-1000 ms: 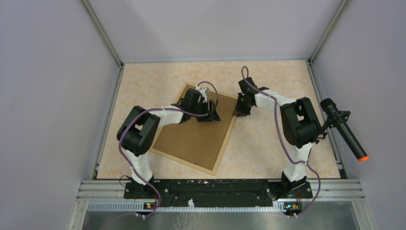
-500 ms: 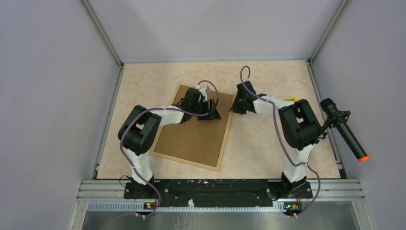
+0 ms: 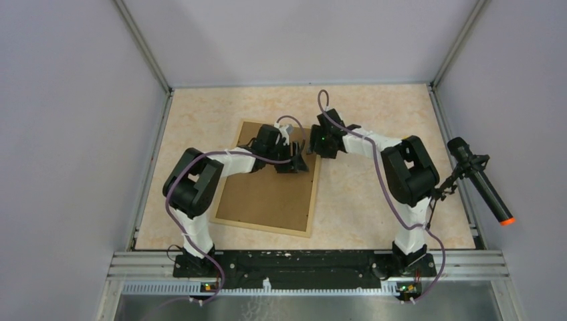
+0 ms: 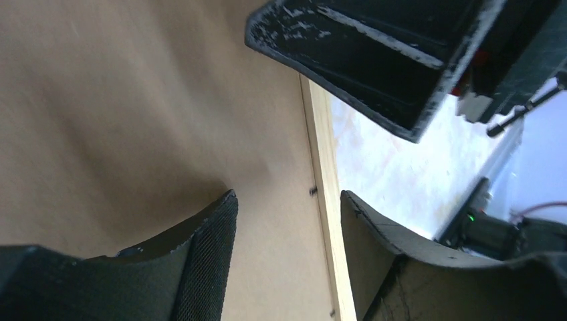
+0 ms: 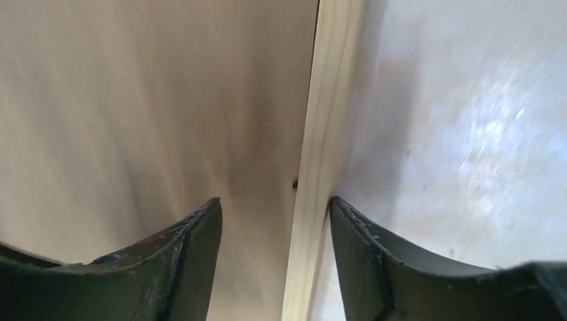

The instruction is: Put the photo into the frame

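The frame lies face down on the table, its brown board back up and its light wood rail around it. The photo is hidden. My left gripper hovers over the frame's right rail near the far corner. In the left wrist view this gripper stands open, one finger over the board and the other just outside the rail. My right gripper sits at the same rail a little farther back. Seen from the right wrist, it is open and straddles the rail, gripping nothing.
A black rod with an orange tip juts in at the right wall. Grey walls and metal posts enclose the marbled tabletop. The arms' base rail runs along the near edge.
The frame has swung and slid left, its far right corner pushed leftward. My right gripper has moved left with it and opened its jaws. The left gripper has barely shifted.
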`<state>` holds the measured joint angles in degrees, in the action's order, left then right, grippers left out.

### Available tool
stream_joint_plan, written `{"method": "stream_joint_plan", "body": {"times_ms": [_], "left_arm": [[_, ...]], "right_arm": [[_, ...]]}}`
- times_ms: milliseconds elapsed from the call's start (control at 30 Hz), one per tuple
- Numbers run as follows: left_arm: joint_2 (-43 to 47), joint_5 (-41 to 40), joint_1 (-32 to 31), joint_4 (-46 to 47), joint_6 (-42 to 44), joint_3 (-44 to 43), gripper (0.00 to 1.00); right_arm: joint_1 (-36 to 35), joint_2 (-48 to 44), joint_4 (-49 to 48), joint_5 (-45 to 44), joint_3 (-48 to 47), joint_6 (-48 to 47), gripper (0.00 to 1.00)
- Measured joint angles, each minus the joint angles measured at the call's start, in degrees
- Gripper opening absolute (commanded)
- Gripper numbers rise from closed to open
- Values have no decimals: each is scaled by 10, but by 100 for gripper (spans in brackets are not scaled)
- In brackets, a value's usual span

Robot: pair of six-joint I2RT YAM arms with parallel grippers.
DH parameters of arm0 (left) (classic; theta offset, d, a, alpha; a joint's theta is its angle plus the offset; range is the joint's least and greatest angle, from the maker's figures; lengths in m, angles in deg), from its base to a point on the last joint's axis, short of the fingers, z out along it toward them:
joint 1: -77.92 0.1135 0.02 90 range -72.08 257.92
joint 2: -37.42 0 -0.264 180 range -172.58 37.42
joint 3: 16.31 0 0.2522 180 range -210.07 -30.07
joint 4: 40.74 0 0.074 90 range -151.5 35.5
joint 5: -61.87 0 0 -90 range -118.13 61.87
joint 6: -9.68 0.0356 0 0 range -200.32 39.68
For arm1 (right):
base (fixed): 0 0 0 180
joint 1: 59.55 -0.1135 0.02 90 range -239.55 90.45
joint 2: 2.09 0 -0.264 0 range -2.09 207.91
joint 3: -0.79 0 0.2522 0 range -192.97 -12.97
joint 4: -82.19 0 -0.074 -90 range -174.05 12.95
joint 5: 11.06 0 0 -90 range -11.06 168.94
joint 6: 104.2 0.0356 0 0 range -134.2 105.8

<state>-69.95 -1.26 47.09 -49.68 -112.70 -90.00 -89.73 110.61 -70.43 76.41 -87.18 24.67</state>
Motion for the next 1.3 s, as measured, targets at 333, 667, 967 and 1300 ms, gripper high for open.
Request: {"method": "stream_joint_plan", "body": {"times_ms": [333,667,967,1300], "left_arm": [[-54,101,41,-45,-94,-49,51],[-103,118,49,-70,-99,-112,51],[-103,128,52,-47,-93,-98,51],[-102,130,52,-44,-86,-96,51]], "right_arm": [[56,66,279,111,-155,-123,34],[61,95,355,130,-212,-142,34],[76,135,379,127,-297,-136,27],[77,153,389,126,-298,-127,27]]}}
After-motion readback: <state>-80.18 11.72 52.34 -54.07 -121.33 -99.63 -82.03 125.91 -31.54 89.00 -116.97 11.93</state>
